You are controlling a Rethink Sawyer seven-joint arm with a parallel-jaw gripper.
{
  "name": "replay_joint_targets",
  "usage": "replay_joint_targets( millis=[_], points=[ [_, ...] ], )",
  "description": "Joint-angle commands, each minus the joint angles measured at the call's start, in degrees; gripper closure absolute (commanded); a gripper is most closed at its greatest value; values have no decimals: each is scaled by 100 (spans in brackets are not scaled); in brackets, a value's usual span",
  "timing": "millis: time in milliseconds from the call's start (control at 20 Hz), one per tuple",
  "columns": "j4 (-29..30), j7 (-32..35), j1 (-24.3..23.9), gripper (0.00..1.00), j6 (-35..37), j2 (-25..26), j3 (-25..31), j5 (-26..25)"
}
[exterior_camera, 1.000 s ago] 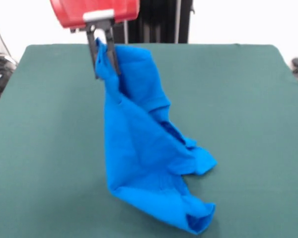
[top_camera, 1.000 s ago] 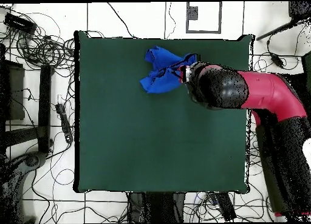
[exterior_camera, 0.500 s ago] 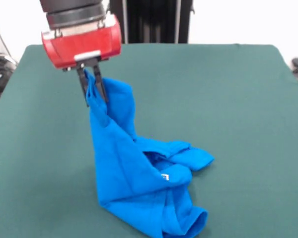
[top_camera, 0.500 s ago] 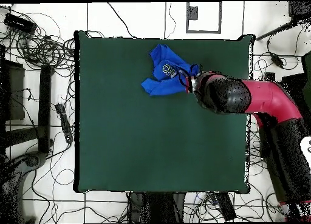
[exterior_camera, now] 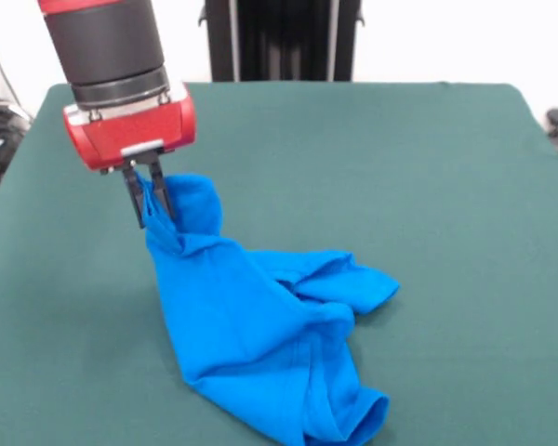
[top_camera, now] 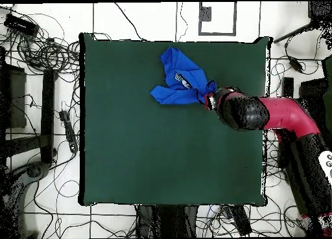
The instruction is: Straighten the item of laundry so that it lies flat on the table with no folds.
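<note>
Hand [exterior_camera: 152, 203] pinches one raised corner of the crumpled blue T-shirt [exterior_camera: 270, 344], whose bulk trails away from it along the green counter [exterior_camera: 428, 186] toward the camera-side edge, still folded.

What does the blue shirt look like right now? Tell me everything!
The blue shirt is bright blue soft cloth, crumpled and folded over itself, not flat. Most of it lies heaped on the green table. One corner is lifted, pinched in the gripper with its jaws shut on it. A sleeve-like flap sticks out to one side.
</note>
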Motion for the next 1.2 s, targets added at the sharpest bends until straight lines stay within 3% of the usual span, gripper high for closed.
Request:
replay_joint_targets(
  millis=[50, 700, 900, 1200],
  points=[
    [538, -1780, 100, 100, -314, 362, 416, -485],
    [147, -3041, -542, 100, 236, 788, 785, -660],
    [-84, -3907, -811, 100, 619, 843, 803, -680],
    [-522, -5121, -1142, 100, 1424, 979, 949, -309]
  ],
)
